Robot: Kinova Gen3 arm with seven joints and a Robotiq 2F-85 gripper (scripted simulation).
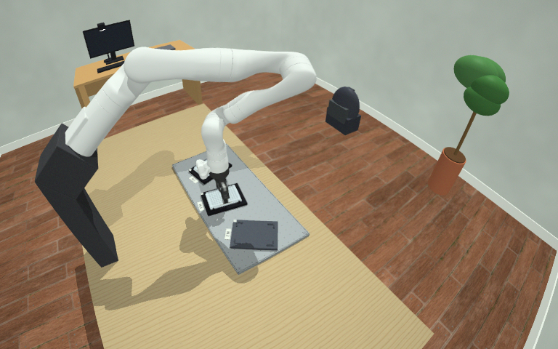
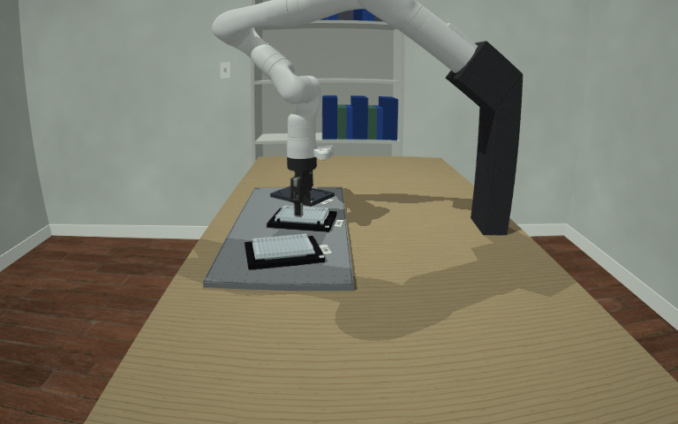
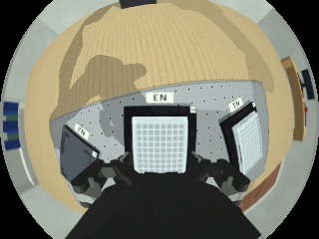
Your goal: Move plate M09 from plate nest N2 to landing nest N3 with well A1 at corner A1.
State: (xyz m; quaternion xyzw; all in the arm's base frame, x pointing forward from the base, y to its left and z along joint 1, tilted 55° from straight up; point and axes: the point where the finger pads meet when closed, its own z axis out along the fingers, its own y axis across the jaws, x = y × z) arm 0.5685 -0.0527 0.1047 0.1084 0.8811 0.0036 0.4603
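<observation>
In the wrist view, a dark grey square nest lies at the left of the frame on the pale grey perforated base plate, with nothing on it. At centre, the white gridded well plate M09 lies in a black-framed nest. The white tag above it reads like N3 turned upside down.

The black two-finger gripper stands over this plate with its fingers spread as wide as they go. One finger is on each side of the plate, and they grip nothing. In the exterior view the plate looks level in its nest.

At the right, the second white well plate M06 lies on its own black nest. Which corner holds A1 cannot be told.
</observation>
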